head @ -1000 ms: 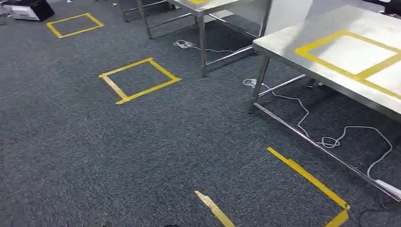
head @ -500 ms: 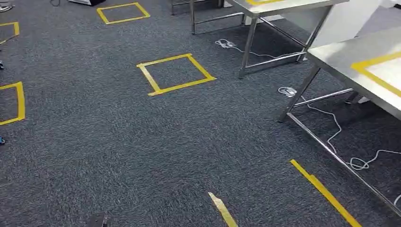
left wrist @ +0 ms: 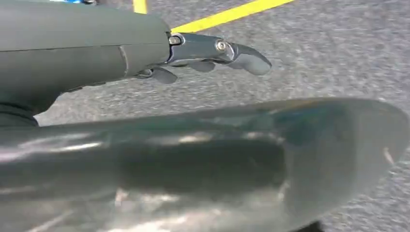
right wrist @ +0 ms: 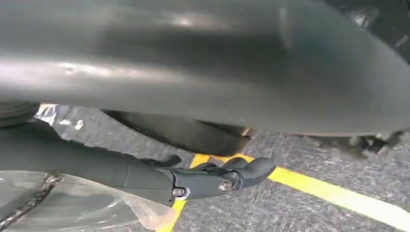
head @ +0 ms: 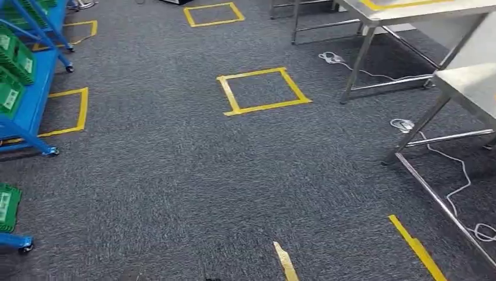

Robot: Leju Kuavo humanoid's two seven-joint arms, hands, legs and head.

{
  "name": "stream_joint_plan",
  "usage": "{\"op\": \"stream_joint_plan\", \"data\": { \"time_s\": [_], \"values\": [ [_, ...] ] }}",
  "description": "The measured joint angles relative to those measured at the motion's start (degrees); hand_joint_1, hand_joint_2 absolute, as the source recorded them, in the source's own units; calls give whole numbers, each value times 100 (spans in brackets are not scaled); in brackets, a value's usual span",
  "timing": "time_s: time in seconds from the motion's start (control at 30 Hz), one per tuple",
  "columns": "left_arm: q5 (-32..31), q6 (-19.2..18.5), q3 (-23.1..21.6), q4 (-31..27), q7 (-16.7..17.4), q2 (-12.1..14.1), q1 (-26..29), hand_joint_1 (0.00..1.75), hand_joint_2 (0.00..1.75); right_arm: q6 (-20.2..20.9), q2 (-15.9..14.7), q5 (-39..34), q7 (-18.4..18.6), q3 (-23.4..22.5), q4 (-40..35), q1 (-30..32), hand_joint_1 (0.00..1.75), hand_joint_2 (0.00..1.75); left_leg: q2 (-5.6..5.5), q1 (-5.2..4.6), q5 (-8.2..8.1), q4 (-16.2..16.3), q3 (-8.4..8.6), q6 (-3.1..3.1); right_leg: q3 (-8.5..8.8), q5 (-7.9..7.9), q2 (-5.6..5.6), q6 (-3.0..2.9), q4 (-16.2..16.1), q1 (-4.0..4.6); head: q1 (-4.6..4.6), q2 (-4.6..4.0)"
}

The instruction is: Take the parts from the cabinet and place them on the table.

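At the left edge of the head view stands a blue rack (head: 30,108) on wheels, the cabinet, with green bins (head: 14,57) on its shelves; another green bin (head: 8,206) sits lower down. What lies in the bins is too small to make out. A steel table (head: 468,82) shows its corner at the right. My left hand (left wrist: 208,53) hangs over the carpet with its fingers stretched out and holds nothing. My right hand (right wrist: 212,179) also hangs above the floor, fingers extended, with nothing in it.
A second steel table (head: 409,8) stands at the back right. White cables (head: 457,175) trail on the carpet under the near table. Yellow tape squares (head: 263,91) mark the dark carpet, and tape strips (head: 416,246) lie near the front.
The camera has turned to the left, so the whole scene has slid right. The blue rack with green bins has come into view, and most of the near table has left the picture.
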Motion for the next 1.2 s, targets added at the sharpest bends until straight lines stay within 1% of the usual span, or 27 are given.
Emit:
{"op": "stream_joint_plan", "data": {
  "time_s": [0.03, 0.07, 0.1, 0.13, 0.17, 0.3, 0.33, 0.37, 0.4, 0.43, 0.47, 0.5, 0.53, 0.6, 0.63, 0.67, 0.77, 0.83, 0.87, 0.9, 0.97, 1.0, 1.03, 1.1, 1.13, 1.17, 1.2],
  "values": [
    [-9, 0, -19, 0, 15, 2, 16, 0, 0, 22, 0, 4, 28, 0, 0, -9, 0, 0, 10, 0, 183, -228, 123, 8, 16, -12, -70, 5, 0, 4, 0, 0],
    [-15, 0, -48, 0, 35, 4, 22, 0, 0, 59, 0, 17, 69, 0, 0, -9, 0, 0, 47, -4, 446, -691, 359, 28, 45, -31, -143, 14, 0, 6, -4, 0],
    [-20, 0, -68, 0, 48, 7, 21, 0, 0, 63, 0, 20, 100, 0, 0, -9, 0, 0, 163, -16, 708, -1254, 654, 62, 83, -53, -216, 31, 0, 8, 0, 0],
    [-24, 0, -76, 0, 54, 7, 17, 0, 0, 68, 0, 22, 107, 0, 0, -7, 0, 0, 449, -62, 725, -1645, 852, 97, 100, -75, -270, 54, -3, 15, -4, 0],
    [-26, 0, -87, 0, 61, 2, -10, 0, 0, 74, 0, 22, 105, 0, 0, -1, 0, 0, 512, -124, 673, -1751, 891, 132, 62, -108, -319, 107, 16, 60, -11, 0],
    [-24, 2, -111, 0, 65, 9, 25, 0, 0, 74, 0, 24, 102, -2, 0, -61, 0, 0, 264, -117, 705, -1806, 874, 262, 178, -149, -559, 230, -30, 55, 7, 0],
    [-24, 2, -114, 0, 72, 2, 36, 0, 0, 74, 0, 24, 102, -2, 0, -61, 0, 0, 208, -90, 731, -1835, 890, 302, 117, -252, -290, 258, 58, 30, 26, 0],
    [-24, 4, -116, 0, 72, 2, 21, 0, 0, 74, 0, 24, 96, 0, 0, -61, 0, 0, 147, -76, 741, -1835, 881, 341, -24, -448, 1, 265, 364, 17, 68, 0],
    [-26, 4, -118, 0, 72, 2, 9, 0, 0, 74, 0, 24, 98, -2, 0, -57, 0, 0, 71, -76, 741, -1831, 869, 356, -248, -660, 149, 277, 824, 8, 83, 0],
    [-26, 2, -120, 0, 72, -7, 6, 0, 0, 74, -2, 24, 98, -2, 0, -49, 0, 0, -2, -84, 736, -1831, 868, 365, -515, -862, 207, 281, 1345, 6, 81, 0],
    [-26, 2, -120, 0, 70, -7, 11, 0, 0, 72, -2, 24, 98, -2, 0, -43, 0, 0, -71, -87, 734, -1826, 869, 367, -726, -959, 226, 285, 1717, 8, 83, 0],
    [-26, 2, -120, 0, 70, -7, 21, 0, 0, 72, -7, 22, 98, -4, 0, -42, 0, 0, -151, -89, 733, -1822, 875, 366, -827, -899, 232, 284, 1831, 9, 81, 0],
    [-24, 2, -120, 0, 72, -7, 25, 0, 0, 74, -9, 22, 107, -7, 0, -41, 0, 0, -238, -89, 732, -1816, 882, 365, -780, -671, 234, 278, 1626, 6, 79, 0],
    [-24, 0, -122, 0, 72, -11, 19, 0, 0, 72, -9, 22, 107, -9, 0, -39, 0, 0, -416, -79, 719, -1799, 897, 345, -383, -64, 336, 266, 644, -10, 81, 0],
    [-26, -2, -122, 0, 70, -15, 20, 0, 0, 74, -9, 22, 107, -9, 0, -31, 0, 0, -477, -73, 705, -1782, 890, 322, -206, 83, 589, 263, 198, -37, 85, 0],
    [-24, -2, -122, 0, 70, -13, 10, 0, 0, 76, -9, 22, 105, -9, 4, -27, 0, 0, -533, -107, 698, -1738, 850, 284, -154, -12, 865, 259, 95, -66, 76, 0],
    [-26, -7, -127, 0, 72, -15, 21, 0, 0, 76, -9, 22, 105, -9, 4, -21, 0, 0, -709, -33, 747, -1768, 789, 175, -100, -18, 720, 171, 87, -10, 74, 0],
    [-26, -4, -129, 0, 79, -2, 29, 0, 0, 76, -7, 24, 105, -11, 4, -31, 0, 0, -767, -26, 736, -1745, 771, 118, -54, 34, 548, 72, 11, -52, 74, 0],
    [-26, -2, -133, 2, 79, -11, 35, 0, 0, 76, -11, 24, 105, -15, 4, -25, 0, 0, -412, -72, 607, -1574, 712, 95, -24, 39, 476, 52, -14, -40, 36, 0],
    [-26, -2, -142, 2, 83, -9, 26, 0, 0, 76, -9, 26, 105, -15, 4, -25, 0, 0, -206, -63, 383, -1185, 529, 75, -15, 26, 378, 30, -15, -33, 4, 0],
    [-35, -4, -160, 2, 136, -7, 11, 0, 0, 83, -11, 33, 107, -17, 4, 8, 0, 0, -52, -45, 14, -280, 98, 43, 9, -9, 157, 1, -13, -4, 13, 0],
    [-48, -13, -164, 2, 175, -7, 17, 0, 0, 87, -13, 33, 118, -17, 4, 6, 0, 0, -23, -35, 4, -107, 14, 40, 18, -25, 68, -3, -12, 2, 13, 0],
    [-52, -17, -164, 2, 212, -7, 29, 0, 0, 105, -13, 37, 127, -20, 4, 2, 0, 0, -6, -28, 115, -186, 57, 41, 35, -36, -8, 0, -12, 9, 11, 0],
    [-20, -13, -162, 2, 245, -4, 37, 0, 0, 151, -13, 39, 155, -20, 4, -15, 0, 0, 65, -32, 554, -925, 434, 72, 86, -75, -152, 18, -12, 14, 9, 0],
    [-9, -2, -162, 2, 260, -7, 33, 0, 0, 162, -11, 39, 201, -20, 4, -17, 0, 0, 242, -52, 773, -1427, 702, 114, 127, -102, -220, 35, -13, 15, 11, 0],
    [-4, 0, -162, 2, 269, -7, 19, 0, 0, 181, -11, 39, 229, -20, 7, -8, 0, 0, 529, -127, 699, -1652, 844, 136, 119, -138, -280, 82, -11, 46, 11, 0],
    [20, 11, -162, 2, 275, -15, -6, 0, 0, 188, -13, 46, 238, -20, 7, -6, 0, 0, 497, -136, 684, -1730, 848, 177, 86, -176, -319, 133, 7, 65, 0, 0]
  ]
}}
